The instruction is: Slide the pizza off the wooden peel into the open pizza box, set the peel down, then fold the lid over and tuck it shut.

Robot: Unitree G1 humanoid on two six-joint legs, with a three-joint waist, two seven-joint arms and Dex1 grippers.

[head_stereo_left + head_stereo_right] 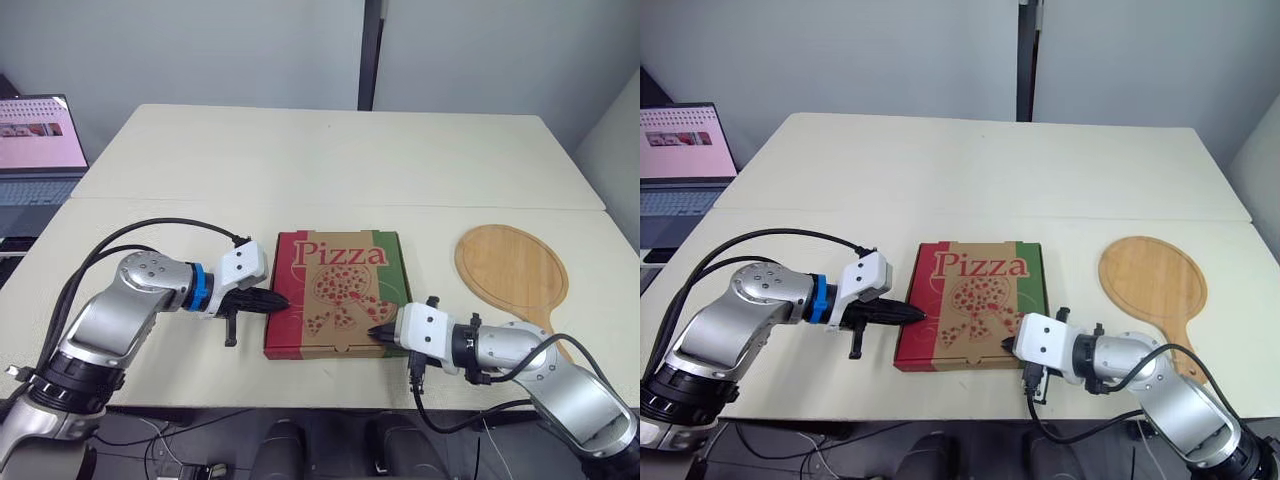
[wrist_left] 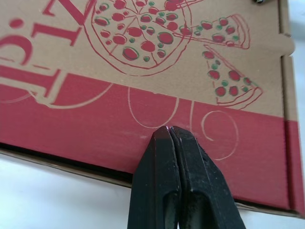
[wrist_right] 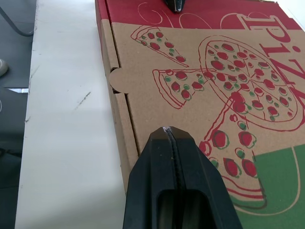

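Box is closed near the counter front edge, peel beside it. Left end effector and right end effector, both closed and empty, are placed on the lid sides. Even downward pressure is advised so the front tuck is seated.

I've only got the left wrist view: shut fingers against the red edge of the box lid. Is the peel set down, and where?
Observer: Yes. The wooden peel lies flat on the table, to the robot's right of the pizza box. There is no pizza on it.
Operator: Where is the right gripper?
Observer: The right gripper is shut, with its tip over the lid near the box's near right corner. The left gripper is across from it, at the box's left edge.
Operator: Is the lid down on that side?
Observer: In the head views the lid lies flat across the whole box. I cannot tell whether the front flap is fully tucked.
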